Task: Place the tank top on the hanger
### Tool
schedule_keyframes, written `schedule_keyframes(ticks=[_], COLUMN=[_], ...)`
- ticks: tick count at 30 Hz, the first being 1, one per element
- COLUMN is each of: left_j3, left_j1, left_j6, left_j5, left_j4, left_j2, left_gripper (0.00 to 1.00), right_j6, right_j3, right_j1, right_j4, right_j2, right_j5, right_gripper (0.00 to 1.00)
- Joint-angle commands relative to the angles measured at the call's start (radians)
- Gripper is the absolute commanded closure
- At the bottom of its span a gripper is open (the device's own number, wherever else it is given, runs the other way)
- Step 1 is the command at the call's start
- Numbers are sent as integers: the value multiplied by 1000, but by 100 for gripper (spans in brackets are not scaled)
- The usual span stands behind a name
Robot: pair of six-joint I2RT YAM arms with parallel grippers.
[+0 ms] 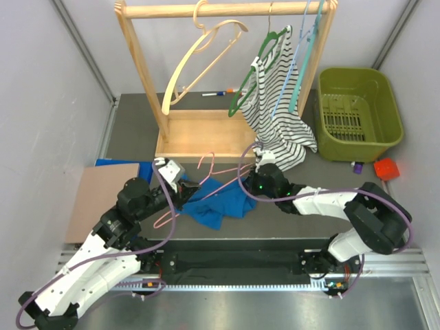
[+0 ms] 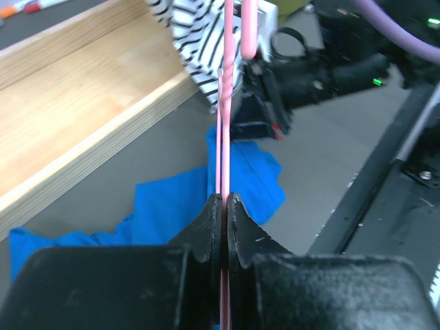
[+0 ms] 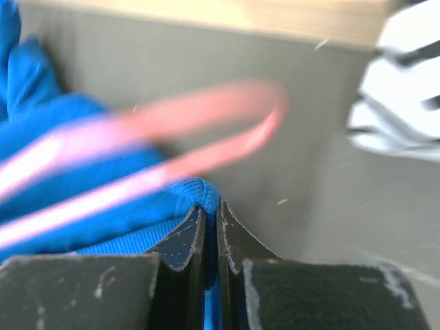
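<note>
Right between the fingers of the left gripper (image 2: 223, 201) is the pink hanger (image 2: 224, 130). They're clamped flat on the wire with no gap showing, and the wire runs straight out ahead of the tips, twisted neck and hook at the far end, so its long axis points pretty much at the other arm. On the right gripper (image 3: 210, 210) the fingers are pinched together too, with a fold of the blue tank top (image 3: 89, 227) caught at the tips. It looks like a hemmed edge, but it's too close up to call which opening. The rest of the top is a crumpled heap on the table, off to the left of the right fingers and underneath the hanger wire. The bit that matters imo: a rounded end of the hanger floats just past and above the right fingertips (blurry, can't tell if it's hook or shoulder, or if it touches cloth), so the pinched edge sits right under it. The right arm is clearly nearer that end; the left is just the holder. My guess is the next step is lifting that edge up over the wire and back toward the left fingers. The risk is the thin wire twisting in the grip. The striped top (image 3: 399, 103) hangs just right of the fingers, close enough to snag.
</note>
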Motion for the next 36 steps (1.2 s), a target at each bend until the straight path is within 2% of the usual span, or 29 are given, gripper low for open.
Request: schedule_keyframes(ticks=[1,20,30,36], left_j3=[-1,2,2,1], left_j1=[2,2,2,2], left_j6=[12,12,13,15], left_j5=[122,118,126,122], left_j4=[108,97,98,99], left_j2=[-20,-4,8,9], left_gripper=[100,100,100,100], right_j6=[-36,-93,-90,-73], right_j3=[-3,-86,-106,-66], right_j1=[-95,-328,-314,-207], right_j4=[20,-72,-100,-112], right_j2=[-58,-278,-442,-457], right_j5=[-42,-97,-151,-155], right_gripper=[100,100,100,100])
